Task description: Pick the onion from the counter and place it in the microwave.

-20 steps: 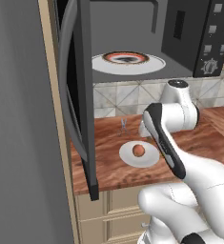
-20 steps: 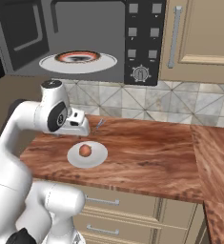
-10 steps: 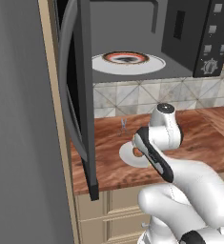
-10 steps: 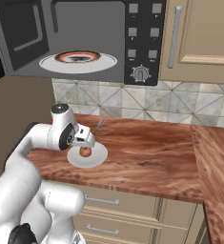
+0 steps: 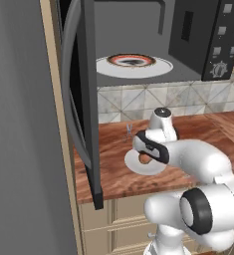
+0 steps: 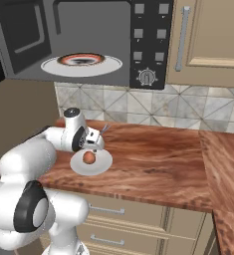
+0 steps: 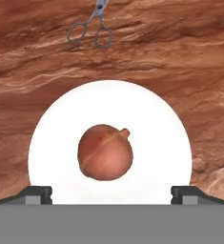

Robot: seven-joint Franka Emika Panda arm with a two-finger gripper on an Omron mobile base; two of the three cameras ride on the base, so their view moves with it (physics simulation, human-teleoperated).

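The onion, a small reddish-orange ball, lies in the middle of a white plate on the wood-grain counter. My gripper hangs open right above it, one fingertip on each side of the plate's near rim, apart from the onion. From the base views the hand hovers just over the onion, which the right base view shows as the onion below the hand. Overhead, the dark microwave stands open with a white red-rimmed plate inside.
The microwave door swings out over the counter's left end, beside my arm. Grey scissors lie on the wood just beyond the white plate. A tiled backsplash runs behind, and the counter turns a corner at the right.
The arm has bent down and the hand has dropped from above the counter to just over the onion on its plate. The onion and the plate have not moved.
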